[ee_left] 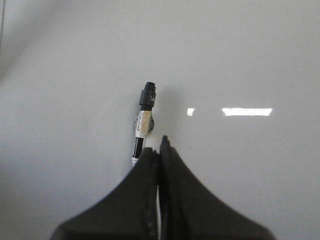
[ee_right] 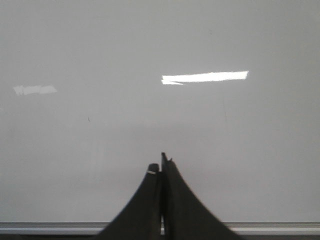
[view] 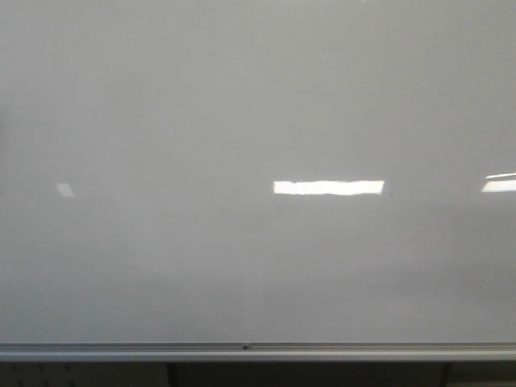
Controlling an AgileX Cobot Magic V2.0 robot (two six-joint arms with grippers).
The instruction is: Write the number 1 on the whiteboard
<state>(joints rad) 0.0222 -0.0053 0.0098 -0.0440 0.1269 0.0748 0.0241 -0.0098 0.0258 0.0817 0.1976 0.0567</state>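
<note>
With the left gripper (ee_left: 159,150) empty and the marker on the whiteboard ahead of it, you are at the very start: the whiteboard (view: 242,105) shows no black stroke in any view, only bright light reflections, so the number 1 is not yet written. The marker's dark end points up along the whiteboard, and its labelled barrel is beyond the jaws, which are pressed together on nothing.

Your next move calls for opening the left gripper and grasping the marker, then bringing the tip onto the whiteboard, well above the silver frame rail (view: 242,348), then drawing one steady, nearly vertical line with even pressure. Judge the contact carefully; the glossy face gives few cues.

The left arm faces the whiteboard squarely, its wrist aimed at the white surface where the marker sits. The right gripper (ee_right: 161,165) also faces the whiteboard, lower down, with the frame rail just behind its fingers; its jaws are closed on nothing visible. Neither arm appears in the front view.
</note>
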